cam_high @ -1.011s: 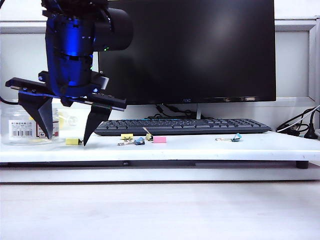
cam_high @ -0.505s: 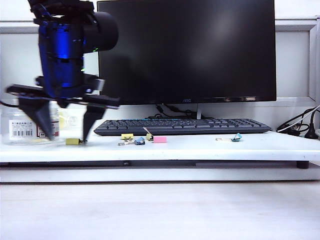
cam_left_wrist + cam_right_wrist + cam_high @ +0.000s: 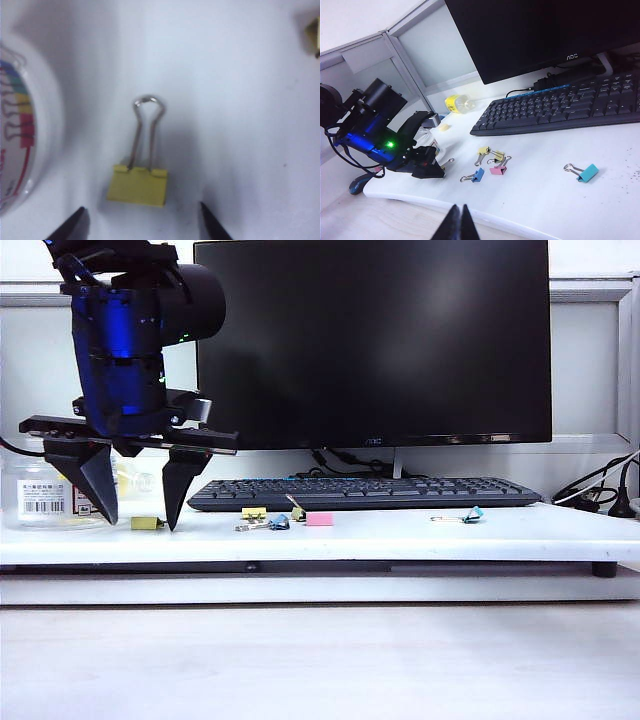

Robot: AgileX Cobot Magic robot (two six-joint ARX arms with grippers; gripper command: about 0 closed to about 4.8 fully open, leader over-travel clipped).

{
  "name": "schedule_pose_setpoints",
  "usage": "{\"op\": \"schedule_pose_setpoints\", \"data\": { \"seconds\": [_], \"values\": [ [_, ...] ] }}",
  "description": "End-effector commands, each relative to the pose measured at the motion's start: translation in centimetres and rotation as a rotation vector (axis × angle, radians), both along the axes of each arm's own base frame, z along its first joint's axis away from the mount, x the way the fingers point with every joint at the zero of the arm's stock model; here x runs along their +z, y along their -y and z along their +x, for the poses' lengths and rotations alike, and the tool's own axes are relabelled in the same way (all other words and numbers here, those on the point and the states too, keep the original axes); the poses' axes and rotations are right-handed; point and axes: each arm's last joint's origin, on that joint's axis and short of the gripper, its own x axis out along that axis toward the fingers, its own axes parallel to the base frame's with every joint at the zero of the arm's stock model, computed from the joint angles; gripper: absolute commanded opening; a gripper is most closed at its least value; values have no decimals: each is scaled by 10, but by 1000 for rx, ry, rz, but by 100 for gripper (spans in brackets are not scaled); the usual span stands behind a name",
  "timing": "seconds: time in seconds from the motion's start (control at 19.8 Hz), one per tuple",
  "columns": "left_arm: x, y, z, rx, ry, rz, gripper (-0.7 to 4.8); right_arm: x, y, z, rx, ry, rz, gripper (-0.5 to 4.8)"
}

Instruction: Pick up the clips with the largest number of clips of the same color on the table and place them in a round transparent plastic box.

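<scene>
One yellow clip lies flat on the white table, its silver handles pointing away from my left gripper. That gripper is open and low over the table, with one finger on each side of the clip and not touching it. The round transparent plastic box stands just left of the left gripper; its labelled wall is close beside one finger. Two more yellow clips lie in front of the keyboard. My right gripper is shut and empty, off the table's front edge.
A pink clip and a blue clip lie beside the two yellow ones. Another blue clip lies further right. A black keyboard and a monitor stand behind them. Cables run at the far right.
The left arm has swung a little away from the camera and turned its wrist. Its fingers now look closer together and still straddle the same yellow clip. The clips have not moved.
</scene>
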Motion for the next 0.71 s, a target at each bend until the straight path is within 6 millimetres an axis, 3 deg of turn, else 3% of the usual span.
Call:
{"op": "schedule_pose_setpoints", "data": {
  "seconds": [0.05, 0.3, 0.4, 0.71],
  "values": [
    [-4, 1, 1, -17, -24, -10, 267, 3, 0, -1, -2, 21, 3, -6],
    [-14, 3, 1, -45, -76, -16, 266, 3, 0, -1, -2, 21, 3, -6],
    [-14, 2, 1, -46, -83, -11, 208, 3, 0, -1, -3, 21, 3, -6],
    [-15, 1, -1, -45, -103, 4, 182, 3, 0, -1, -3, 21, 3, -6]
  ]
}}
